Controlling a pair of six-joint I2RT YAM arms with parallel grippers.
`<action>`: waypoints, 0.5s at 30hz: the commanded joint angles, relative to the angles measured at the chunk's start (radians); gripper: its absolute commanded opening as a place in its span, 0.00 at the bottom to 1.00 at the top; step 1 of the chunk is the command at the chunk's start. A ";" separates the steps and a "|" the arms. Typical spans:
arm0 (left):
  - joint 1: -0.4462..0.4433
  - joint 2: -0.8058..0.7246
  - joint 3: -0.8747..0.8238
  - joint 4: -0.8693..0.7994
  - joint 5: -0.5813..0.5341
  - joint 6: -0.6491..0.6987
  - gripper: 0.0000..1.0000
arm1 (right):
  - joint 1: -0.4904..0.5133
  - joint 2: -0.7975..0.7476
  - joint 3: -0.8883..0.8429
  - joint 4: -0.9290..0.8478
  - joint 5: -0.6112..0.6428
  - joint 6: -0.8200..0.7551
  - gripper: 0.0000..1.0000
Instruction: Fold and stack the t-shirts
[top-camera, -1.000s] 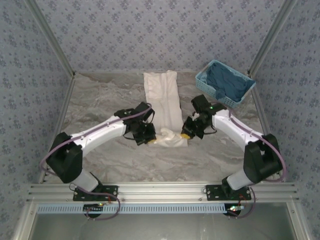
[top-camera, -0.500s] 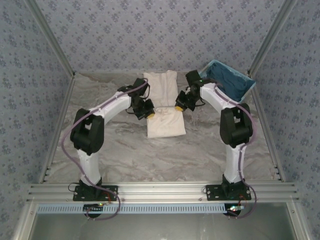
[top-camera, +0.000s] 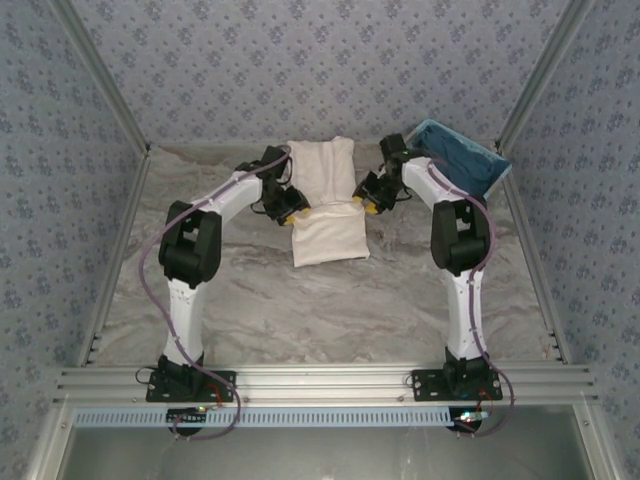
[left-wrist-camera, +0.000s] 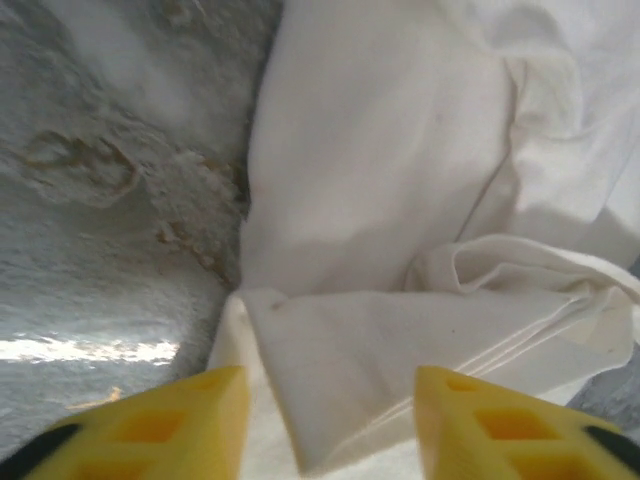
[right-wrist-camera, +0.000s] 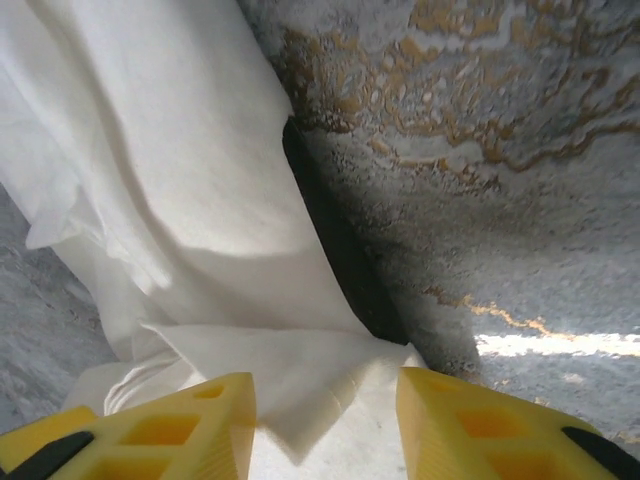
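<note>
1. The plain cream-white cotton t-shirt (top-camera: 325, 190) lies at the far centre of the grey marbled table (top-camera: 250, 300). Its long axis runs away from my bases.
2. Its near end is doubled back, and that free edge runs crosswise.
3. My left gripper (top-camera: 292, 210) is at the edge's left corner and my right gripper (top-camera: 367, 205) at its right corner, equally near.
4. Both jaw pairs stand apart with cloth between them, not pinched.

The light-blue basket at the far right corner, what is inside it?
A dark blue cloth fills the basket. The right arm covers its near left part, and anything beneath the cloth is hidden.
</note>
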 joint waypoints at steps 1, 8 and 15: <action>-0.003 -0.147 -0.062 -0.025 -0.061 0.029 0.51 | -0.018 -0.129 -0.072 0.025 0.005 -0.044 0.45; -0.006 -0.439 -0.512 0.178 -0.052 -0.147 0.54 | -0.011 -0.405 -0.493 0.149 0.029 -0.037 0.47; -0.079 -0.452 -0.648 0.291 0.032 -0.291 0.48 | 0.060 -0.531 -0.787 0.279 -0.013 0.027 0.50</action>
